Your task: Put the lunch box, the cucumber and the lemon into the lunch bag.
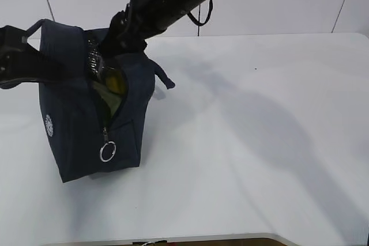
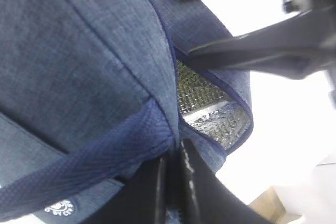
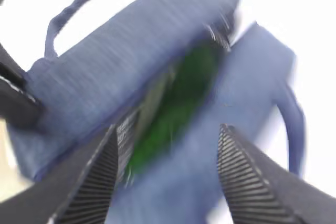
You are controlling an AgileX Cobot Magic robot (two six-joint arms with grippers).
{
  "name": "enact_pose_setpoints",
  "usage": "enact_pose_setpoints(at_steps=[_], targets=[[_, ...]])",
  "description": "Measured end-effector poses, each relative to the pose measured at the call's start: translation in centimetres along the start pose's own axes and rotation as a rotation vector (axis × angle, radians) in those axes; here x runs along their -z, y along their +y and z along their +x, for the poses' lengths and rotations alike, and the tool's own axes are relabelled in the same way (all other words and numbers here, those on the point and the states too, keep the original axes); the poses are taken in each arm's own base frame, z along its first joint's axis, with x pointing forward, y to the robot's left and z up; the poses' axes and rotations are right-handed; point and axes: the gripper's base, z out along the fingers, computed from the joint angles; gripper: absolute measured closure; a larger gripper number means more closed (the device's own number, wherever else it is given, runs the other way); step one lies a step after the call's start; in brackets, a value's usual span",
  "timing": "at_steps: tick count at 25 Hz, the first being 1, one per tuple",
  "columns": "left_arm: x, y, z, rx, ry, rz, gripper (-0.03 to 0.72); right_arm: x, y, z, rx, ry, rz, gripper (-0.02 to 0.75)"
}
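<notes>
Right wrist view shows the right gripper (image 3: 168,182) spread empty above the lunch bag (image 3: 131,72), the cucumber (image 3: 178,98) inside. Left gripper (image 2: 173,192) pinches its handle (image 2: 79,166); the soft fabric sags, so hold there.

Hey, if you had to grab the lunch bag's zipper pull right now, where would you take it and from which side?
Probably the metal ring at the low end of the lunch bag zipper. It hangs free against the camera-facing end panel, clear of both end effectors, so approach from the front, the camera side, and pinch across its thin rim. The loop stands proud of the fabric, which leaves something to catch.
</notes>
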Motion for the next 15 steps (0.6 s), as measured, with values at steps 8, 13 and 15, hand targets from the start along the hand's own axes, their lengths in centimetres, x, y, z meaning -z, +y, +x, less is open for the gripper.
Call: enact_pose_setpoints(at_steps=[8, 13, 15], targets=[[0.0, 0.3, 0.2, -0.044, 0.026, -0.027, 0.697, 3.2, -0.3, -0.5, -0.275, 0.010, 0.011, 0.258], [0.0, 0.3, 0.3, -0.052, 0.029, -0.034, 0.697, 5.7, -2.6, 1.8, -0.525, 0.062, 0.020, 0.258], [0.0, 0.4, 0.2, -0.054, 0.025, -0.039, 0.697, 6.7, -3.4, 2.7, -0.605, 0.076, 0.025, 0.258]])
